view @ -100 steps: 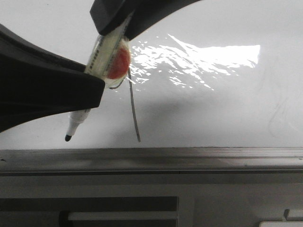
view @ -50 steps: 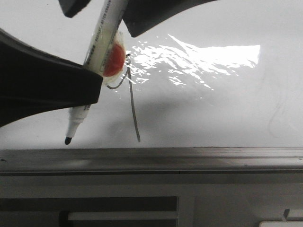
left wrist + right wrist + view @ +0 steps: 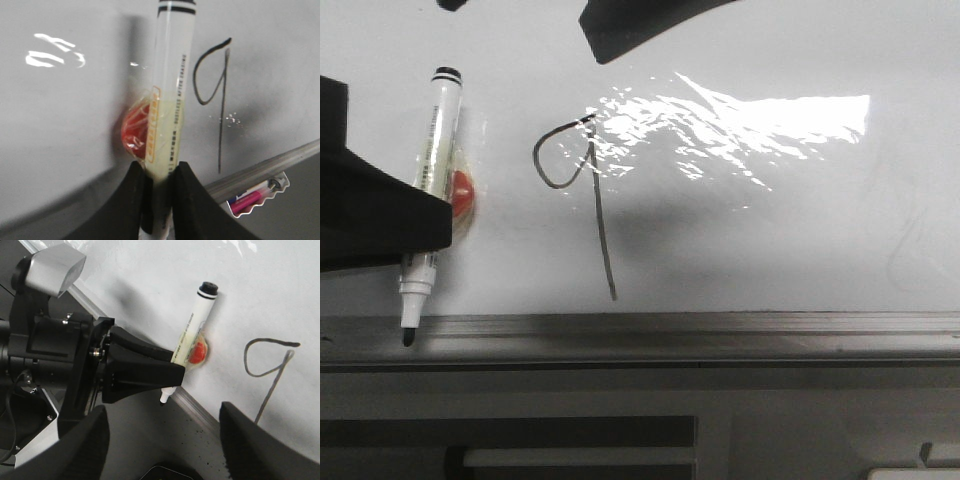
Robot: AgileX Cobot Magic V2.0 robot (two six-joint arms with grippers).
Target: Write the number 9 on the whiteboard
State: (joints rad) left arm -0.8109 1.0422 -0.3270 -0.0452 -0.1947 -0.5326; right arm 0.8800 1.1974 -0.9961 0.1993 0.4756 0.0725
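The number 9 (image 3: 597,205) is a thin dark stroke on the whiteboard (image 3: 780,230), an open loop atop a long slanted tail; it also shows in the wrist views (image 3: 220,100) (image 3: 270,370). My left gripper (image 3: 159,172) is shut on a white uncapped marker (image 3: 432,150) that has a red blob taped to its barrel (image 3: 135,132). Marker and left gripper (image 3: 425,235) stand left of the 9, apart from it, with the black tip (image 3: 408,338) over the rail. My right gripper (image 3: 165,440) is open and empty; its fingers (image 3: 640,25) show at the top edge.
A grey metal rail (image 3: 720,335) runs along the board's near edge, with dark grey panels below it. A pink marker in a clear pack (image 3: 252,197) lies beyond the rail. The left arm's black wrist body (image 3: 45,350) fills one side of the right wrist view.
The left gripper has carried the marker left and down, off the 9, which is now fully uncovered. The right gripper's fingers have let go of the marker's top and drawn back upward.
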